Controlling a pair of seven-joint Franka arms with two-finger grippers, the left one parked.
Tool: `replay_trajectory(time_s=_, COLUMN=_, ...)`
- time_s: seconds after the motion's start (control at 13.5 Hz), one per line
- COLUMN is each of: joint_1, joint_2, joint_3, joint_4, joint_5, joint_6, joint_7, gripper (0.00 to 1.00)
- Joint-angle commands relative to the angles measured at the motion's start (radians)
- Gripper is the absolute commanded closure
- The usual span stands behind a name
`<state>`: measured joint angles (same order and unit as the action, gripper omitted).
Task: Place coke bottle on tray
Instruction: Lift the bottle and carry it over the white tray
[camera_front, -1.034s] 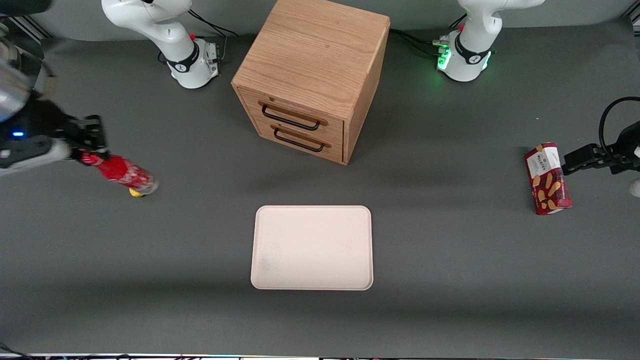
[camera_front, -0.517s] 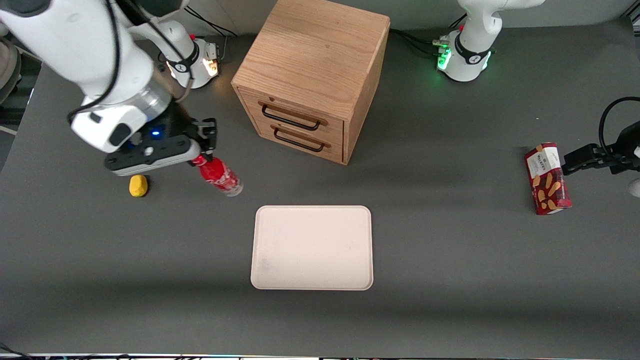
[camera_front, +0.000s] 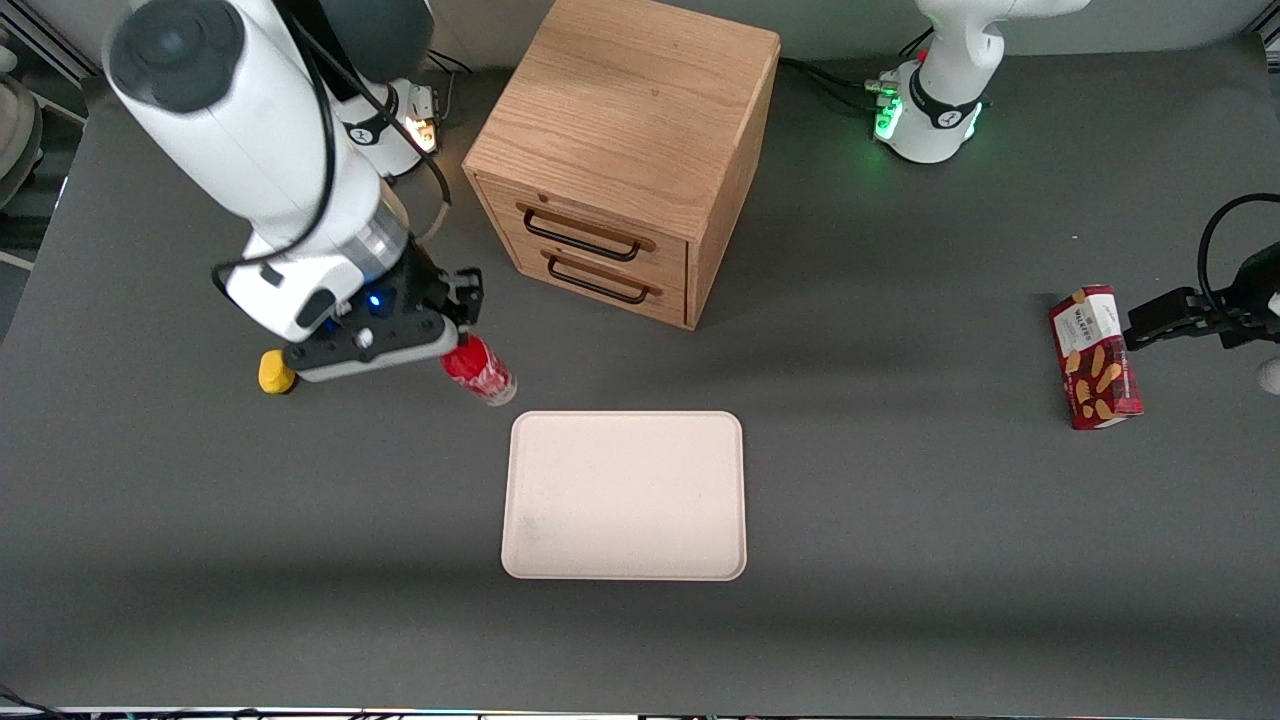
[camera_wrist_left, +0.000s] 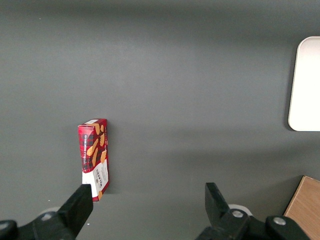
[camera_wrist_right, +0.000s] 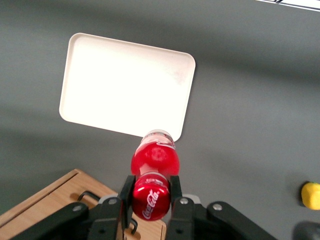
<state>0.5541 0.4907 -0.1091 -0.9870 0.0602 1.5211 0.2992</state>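
Note:
My right gripper (camera_front: 455, 335) (camera_wrist_right: 151, 192) is shut on the red cap end of the coke bottle (camera_front: 482, 372) (camera_wrist_right: 154, 159), which hangs nearly upright above the table with its clear base lowest. The bottle hovers just off the tray's (camera_front: 624, 495) (camera_wrist_right: 125, 82) corner that lies toward the working arm's end and farthest from the front camera. The cream-white tray lies flat on the grey table with nothing on it, nearer the front camera than the wooden drawer cabinet (camera_front: 625, 150).
A small yellow object (camera_front: 274, 373) (camera_wrist_right: 311, 194) lies on the table beside my gripper, toward the working arm's end. The cabinet's two black-handled drawers (camera_front: 590, 262) are closed. A red snack box (camera_front: 1095, 357) (camera_wrist_left: 94, 152) stands toward the parked arm's end.
My arm has carried the bottle from the working arm's end of the table, past the yellow object, to just off the tray's corner. The bottle still hangs nearly upright.

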Motion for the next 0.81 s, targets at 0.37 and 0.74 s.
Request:
replay_trajectory(time_s=0.37, joint_1=-0.023, joint_2=0.203, joint_3=-0.012, joint_4=-0.017, joint_5=0.02, joint_6=0.224, joint_7=0.008, gripper=1.0)
replay_trajectory(time_s=0.74, joint_1=-0.033, joint_2=0.253, joint_3=-0.011, joint_4=-0.131, joint_5=0.021, joint_6=0.428, joint_7=0.011, gripper=1.0)
